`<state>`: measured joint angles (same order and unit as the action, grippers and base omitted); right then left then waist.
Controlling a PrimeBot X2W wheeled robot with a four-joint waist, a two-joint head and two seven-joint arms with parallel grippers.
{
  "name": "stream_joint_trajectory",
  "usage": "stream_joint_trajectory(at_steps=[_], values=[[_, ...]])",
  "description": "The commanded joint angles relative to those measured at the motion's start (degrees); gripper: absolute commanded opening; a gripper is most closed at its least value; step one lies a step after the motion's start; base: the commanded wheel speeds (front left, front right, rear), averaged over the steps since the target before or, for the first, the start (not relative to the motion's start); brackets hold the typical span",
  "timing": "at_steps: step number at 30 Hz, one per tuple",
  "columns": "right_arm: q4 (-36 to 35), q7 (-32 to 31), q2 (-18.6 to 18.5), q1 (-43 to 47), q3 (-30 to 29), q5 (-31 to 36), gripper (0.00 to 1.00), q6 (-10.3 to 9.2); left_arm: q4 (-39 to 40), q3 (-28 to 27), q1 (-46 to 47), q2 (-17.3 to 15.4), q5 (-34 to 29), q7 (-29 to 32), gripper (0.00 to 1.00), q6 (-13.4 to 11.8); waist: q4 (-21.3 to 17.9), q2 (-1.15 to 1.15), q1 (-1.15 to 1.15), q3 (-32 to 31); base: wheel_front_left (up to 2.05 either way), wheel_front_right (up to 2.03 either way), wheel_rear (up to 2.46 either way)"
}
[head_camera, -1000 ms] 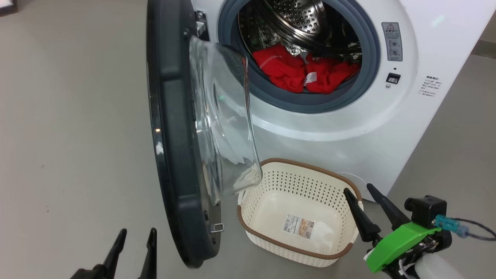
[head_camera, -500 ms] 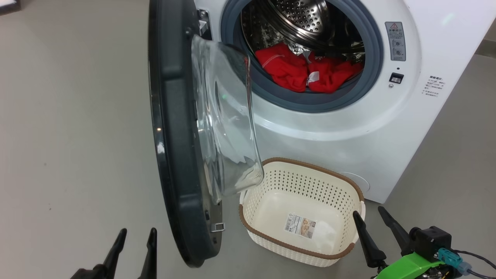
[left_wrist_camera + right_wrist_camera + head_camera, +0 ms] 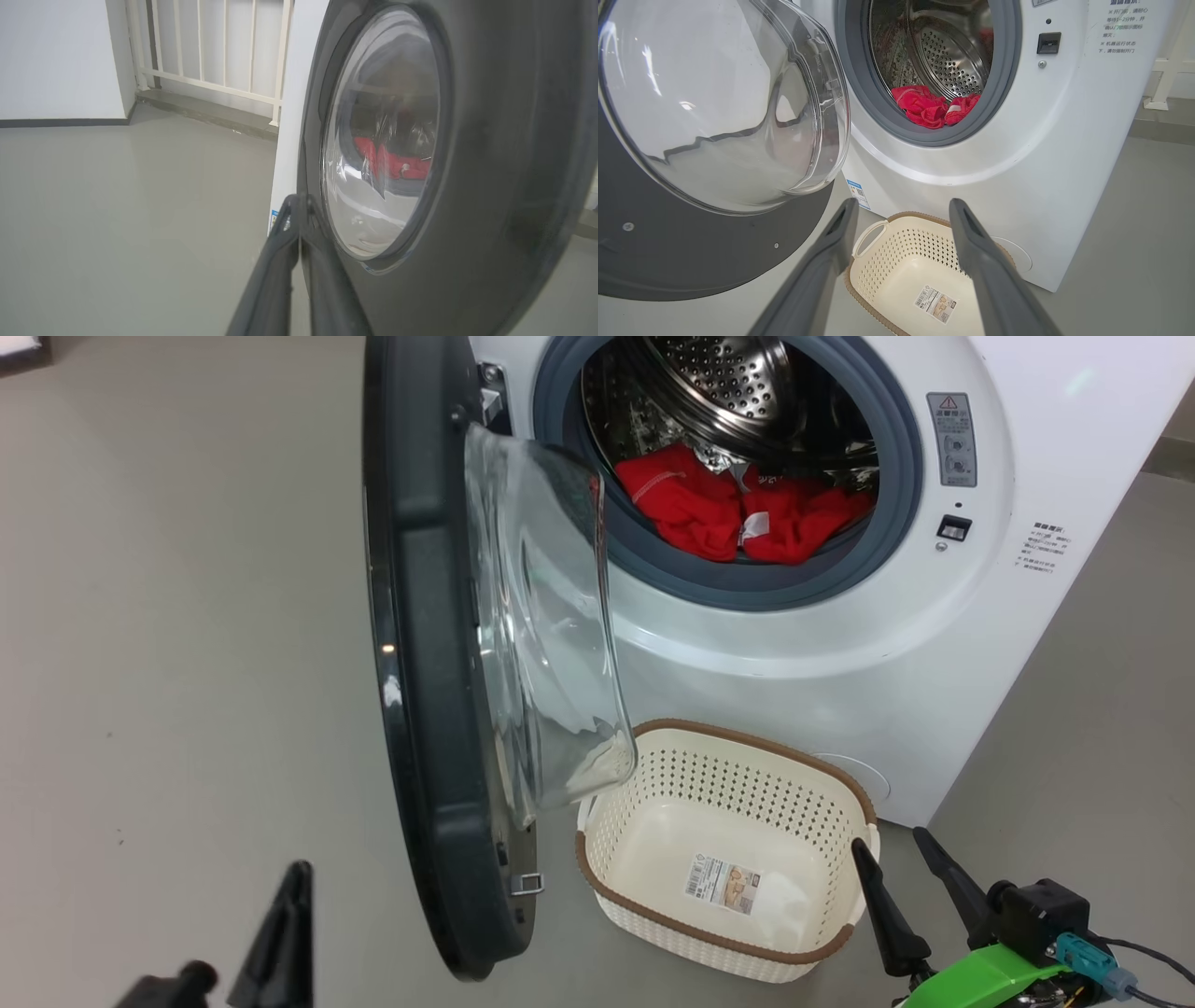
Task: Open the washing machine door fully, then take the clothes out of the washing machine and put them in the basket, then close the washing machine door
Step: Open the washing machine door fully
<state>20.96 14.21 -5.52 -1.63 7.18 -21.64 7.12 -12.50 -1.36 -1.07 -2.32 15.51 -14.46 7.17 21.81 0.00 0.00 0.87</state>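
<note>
Found the left gripper (image 3: 299,873) low at the lower left of the head view, arm held back short of the washing machine door (image 3: 420,616), fingers pointing up and away over the floor (image 3: 168,616). Saw, in the left wrist view, both dark fingers pressed together to the tips, clenched on nothing, aimed past the door's outer face and just beside its rim; contact with it not to be told.

Found the right gripper (image 3: 889,840) at the lower right, rising from a green wrist piece (image 3: 980,975), fingers slanting up and leftward, tips just beside the right rim of the basket (image 3: 747,739). Saw the jaws spread wide, released, holding nothing. Saw, in the right wrist view, the two fingers framing the basket and pointing at the front of the washing machine (image 3: 840,644) below its opening.

Noted the door swung out on its left-hand hinge, edge-on to the head camera, roughly square to the machine's front, long axis upright, glass bowl (image 3: 551,616) bulging rightward over the basket's left rim. Noted the clothes (image 3: 738,513) heaped red at the front lower edge of the steel drum (image 3: 728,383), against the grey gasket (image 3: 747,588), the pile stretched left to right. Noted the basket on the floor at the foot of the machine, mouth up, long side roughly along the machine's front, paper label (image 3: 724,880) flat on its bottom.
</note>
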Motion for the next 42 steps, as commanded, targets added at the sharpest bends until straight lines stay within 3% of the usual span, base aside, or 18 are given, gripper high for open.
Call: stream_joint_trajectory(at_steps=[1,4,9,13,16,20,25,32,42], values=[[-1.6,0.8,-0.2,-0.2,1.0,0.2,1.00,0.36,3.3,-3.3,2.3,-0.6,1.2,-0.5,0.00,0.3,0.0,0.00,0.00,-0.1,0.00,0.00,0.00],[-1.7,0.8,-0.2,0.0,1.0,0.5,1.00,0.36,10.0,-5.1,3.7,-0.6,3.3,-0.5,0.00,0.3,0.1,0.00,0.00,-0.1,0.00,0.00,0.00],[-1.8,0.8,-0.1,-0.2,1.2,0.8,1.00,0.36,18.9,-3.5,4.7,-0.6,4.5,-0.5,0.00,0.3,-0.1,0.00,0.00,0.1,0.00,0.00,0.00],[-2.0,0.8,-0.1,-0.4,1.2,1.0,1.00,0.36,26.6,2.3,4.4,-0.6,3.5,-0.5,0.00,0.3,-0.4,0.00,0.00,0.4,0.00,0.00,0.00],[-2.1,0.8,-0.1,-0.6,1.3,1.1,1.00,0.36,28.1,9.0,3.3,-0.6,1.0,-0.5,0.00,0.3,-0.6,0.00,0.00,0.6,0.00,0.00,0.00],[-2.1,0.8,0.1,-0.8,1.6,1.2,1.00,0.36,23.4,16.2,1.5,-0.6,2.2,-0.5,0.00,0.3,-0.8,0.00,0.00,0.8,0.00,0.00,0.00],[-2.0,0.8,0.3,-1.1,1.6,1.5,1.00,0.36,15.1,19.4,1.3,-0.6,4.9,-0.5,0.00,0.0,-1.0,0.00,0.00,1.4,0.00,0.00,0.00],[-2.0,0.8,0.4,-1.5,1.2,1.9,1.00,0.36,8.5,17.7,3.3,-0.6,7.2,-0.5,0.00,-1.0,-0.9,0.00,0.00,2.1,0.00,0.00,0.00],[-2.1,0.8,0.5,-1.8,1.4,2.0,1.00,0.36,6.4,11.8,3.8,-0.6,7.6,-0.5,0.00,-2.3,-0.2,0.00,0.00,2.3,0.00,0.00,0.00]])
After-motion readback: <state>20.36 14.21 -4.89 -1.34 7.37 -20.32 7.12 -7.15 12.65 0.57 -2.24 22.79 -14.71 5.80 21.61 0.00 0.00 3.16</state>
